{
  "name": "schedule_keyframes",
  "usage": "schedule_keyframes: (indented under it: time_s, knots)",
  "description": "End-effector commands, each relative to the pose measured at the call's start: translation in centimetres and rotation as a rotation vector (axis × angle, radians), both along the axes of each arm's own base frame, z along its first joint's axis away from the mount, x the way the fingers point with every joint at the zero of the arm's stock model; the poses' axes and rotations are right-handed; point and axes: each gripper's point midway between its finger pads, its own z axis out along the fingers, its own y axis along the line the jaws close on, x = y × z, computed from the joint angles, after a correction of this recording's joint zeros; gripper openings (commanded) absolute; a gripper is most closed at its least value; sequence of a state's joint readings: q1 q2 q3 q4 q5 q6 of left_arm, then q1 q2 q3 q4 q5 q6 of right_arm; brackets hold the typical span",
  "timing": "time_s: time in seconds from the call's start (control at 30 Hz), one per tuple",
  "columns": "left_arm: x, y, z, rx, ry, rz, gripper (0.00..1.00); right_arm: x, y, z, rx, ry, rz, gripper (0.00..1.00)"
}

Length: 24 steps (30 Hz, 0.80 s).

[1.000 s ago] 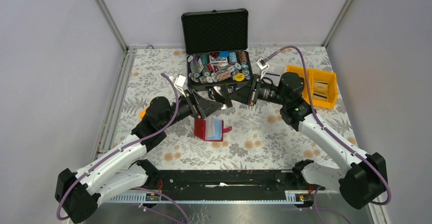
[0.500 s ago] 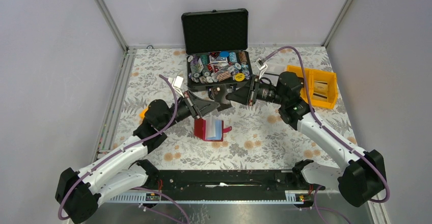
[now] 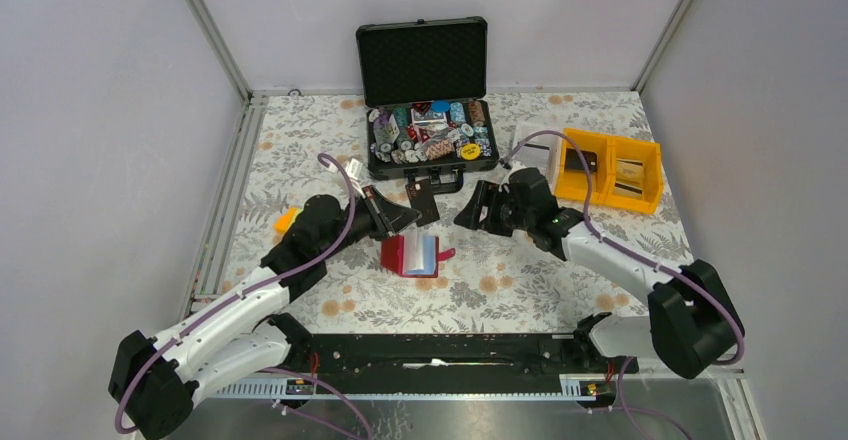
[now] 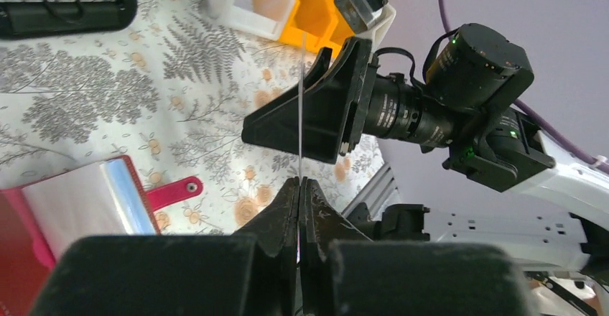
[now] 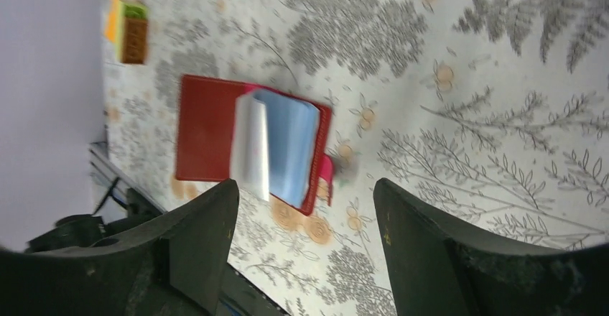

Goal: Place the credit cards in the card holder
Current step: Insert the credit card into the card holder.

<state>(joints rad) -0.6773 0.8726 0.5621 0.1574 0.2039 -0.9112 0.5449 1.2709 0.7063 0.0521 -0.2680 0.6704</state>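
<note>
The card holder [image 3: 412, 255] lies open on the floral table, dark red, with clear and pale blue inner sleeves; it also shows in the left wrist view [image 4: 43, 215] and the right wrist view [image 5: 212, 136]. My left gripper [image 3: 411, 211] hovers just above and behind it, shut on one of the credit cards [image 3: 427, 203]. In the left wrist view that card [image 4: 301, 115] stands edge-on as a thin pale line rising from the closed left gripper [image 4: 300, 182]. My right gripper [image 3: 470, 207] is open and empty, a little to the card's right, facing it [image 4: 316, 111]. From its own wrist view, the right gripper [image 5: 305, 190] looks down on the holder.
An open black hard case [image 3: 430, 145] full of poker chips stands behind the grippers. Yellow bins [image 3: 612, 168] and a white bin [image 3: 535, 140] sit at the back right. A small orange object [image 3: 284, 222] lies left of the left arm.
My left gripper shut on the card while the right gripper held it. The right gripper then opened, let go and drew back to the right and lower.
</note>
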Motion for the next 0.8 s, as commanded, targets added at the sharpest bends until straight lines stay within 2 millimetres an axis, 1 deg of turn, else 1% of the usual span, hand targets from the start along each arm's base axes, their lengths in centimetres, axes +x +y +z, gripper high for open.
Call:
schedule_keyframes:
  time_s: [0.0, 0.07, 0.13, 0.27, 0.47, 0.53, 0.6, 0.77]
  knots:
    - [0.9, 0.8, -1.5, 0.067, 0.016, 0.052, 0.00, 0.2, 0.4, -1.8, -0.078, 0.006, -0.027, 0.73]
    - [1.2, 1.2, -2.4, 0.077, 0.052, 0.080, 0.00, -0.3, 1.8, -2.0, -0.048, 0.020, 0.022, 0.66]
    - [1.6, 1.6, -2.8, 0.074, 0.069, 0.098, 0.00, -0.6, 2.9, -2.1, -0.014, 0.031, 0.052, 0.61]
    - [2.5, 2.6, -2.7, 0.085, 0.075, 0.117, 0.00, -0.9, 4.7, -2.2, -0.001, 0.018, 0.098, 0.57]
    - [3.4, 4.6, -2.5, 0.105, 0.068, 0.154, 0.00, -0.6, 7.0, -3.0, 0.017, 0.021, 0.162, 0.46]
    - [3.6, 5.2, -2.4, 0.108, 0.061, 0.164, 0.00, -0.3, 7.8, -3.1, 0.029, 0.017, 0.183, 0.44]
    - [3.6, 5.8, -2.7, 0.121, 0.071, 0.175, 0.00, 0.0, 8.5, -3.4, 0.035, 0.021, 0.196, 0.42]
    - [3.6, 6.4, -3.1, 0.121, 0.081, 0.181, 0.00, 0.6, 9.8, -4.2, 0.039, 0.034, 0.220, 0.39]
